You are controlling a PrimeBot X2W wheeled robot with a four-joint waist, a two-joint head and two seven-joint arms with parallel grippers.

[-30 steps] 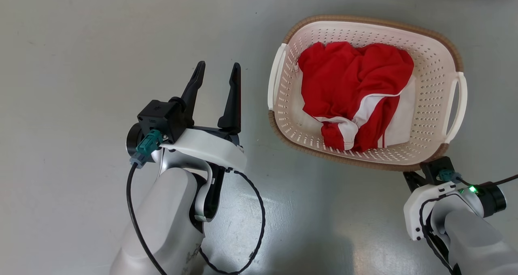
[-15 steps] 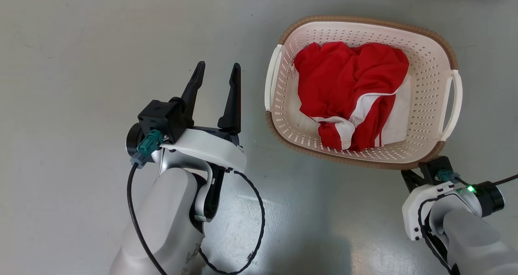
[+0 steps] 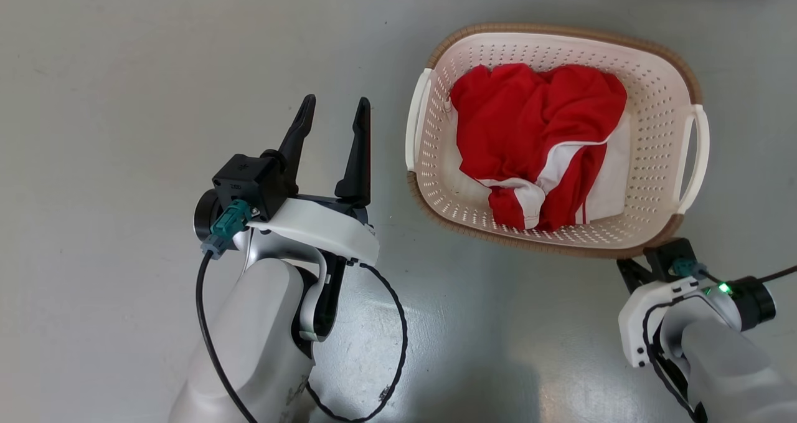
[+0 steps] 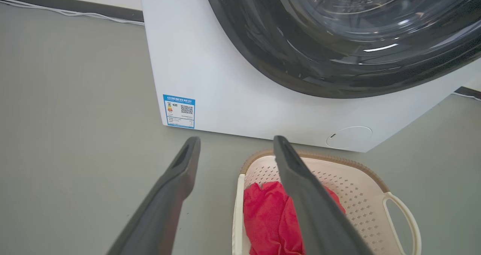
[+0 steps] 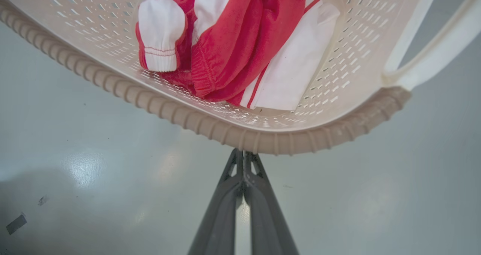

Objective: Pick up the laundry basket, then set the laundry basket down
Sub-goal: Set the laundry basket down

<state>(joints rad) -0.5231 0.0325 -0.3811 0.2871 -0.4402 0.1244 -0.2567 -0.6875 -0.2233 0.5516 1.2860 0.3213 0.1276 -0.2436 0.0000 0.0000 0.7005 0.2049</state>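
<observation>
Right tool (image 5: 244, 152) clenched empty against the laundry basket (image 3: 660, 124)
Its shut fingers only touch the brown near rim by the right handle. The left tool (image 3: 336, 103), released and empty, stands just left of the basket, which holds red-and-white clothing (image 3: 529, 118) in front of the washing machine (image 4: 225, 78).

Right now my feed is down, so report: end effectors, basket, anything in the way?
Right end effector shut and empty, against laundry basket near rim. Left end effector open, beside it, apart. Washing machine just beyond basket.

Cream-white perforated laundry basket (image 3: 660, 99), brown woven-look rim, white handles. Red garment (image 3: 529, 124), white stripes. White washing machine (image 4: 225, 78), dark door. Black-fingered left tool (image 3: 337, 101).
</observation>
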